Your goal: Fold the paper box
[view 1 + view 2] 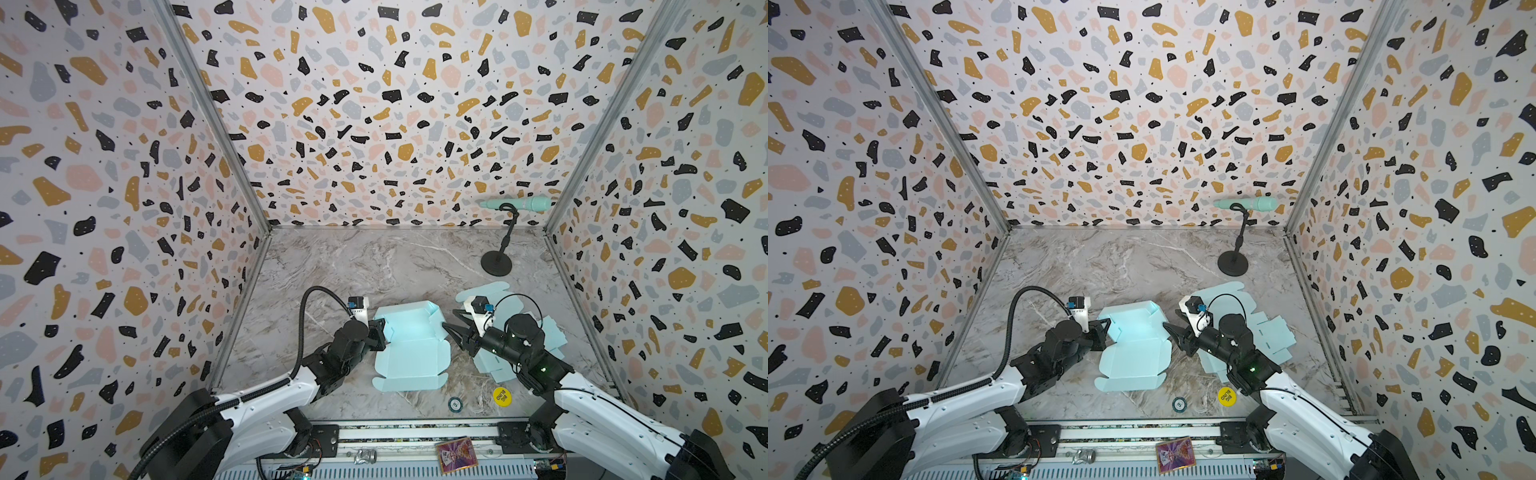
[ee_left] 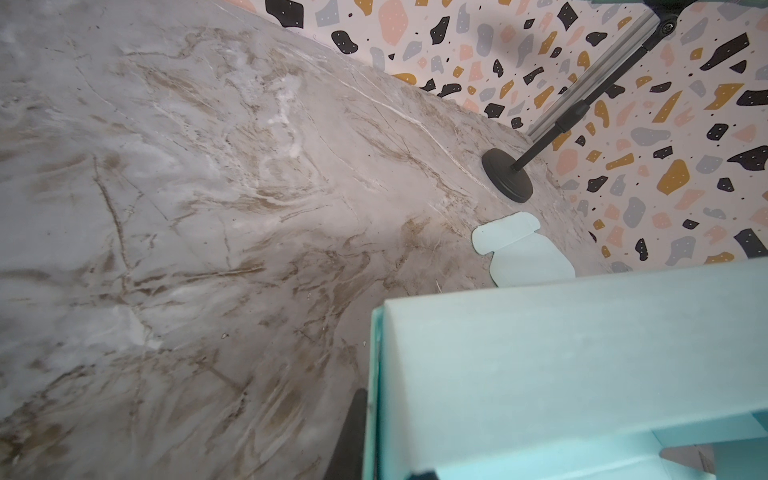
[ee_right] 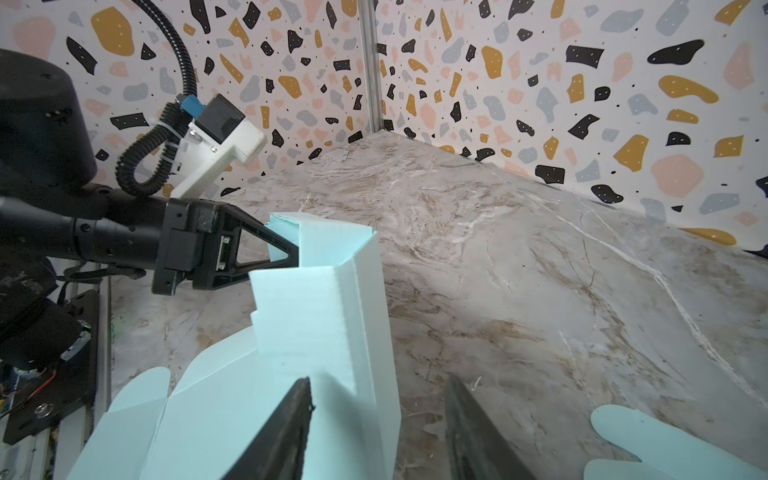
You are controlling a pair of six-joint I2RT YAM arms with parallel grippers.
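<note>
Cardboard in pale blue-green, the paper box (image 1: 409,345) sits half made on the marble table (image 1: 353,266), near the front and between the two arms. At its left side, the left gripper (image 1: 380,332) is pressed together on the raised left wall, pinching it. I judge that this hold keeps the wall upright and stops the light box from sliding while the other side is worked. The far wall is also upright, while the near panel with its rounded tabs lies flat toward the front edge. Just right of the box, the right gripper (image 3: 379,380) has its jaws spread. The right wrist view shows a corner of an upright wall on the box's right side between them; whether either jaw touches the card I cannot tell. That pose suits taking hold of this wall to crease it inward. Under and beyond the right arm lie spare flat sheets (image 1: 552,332), out of the way. Far right, a microphone stand (image 1: 496,264) is well apart.
</note>
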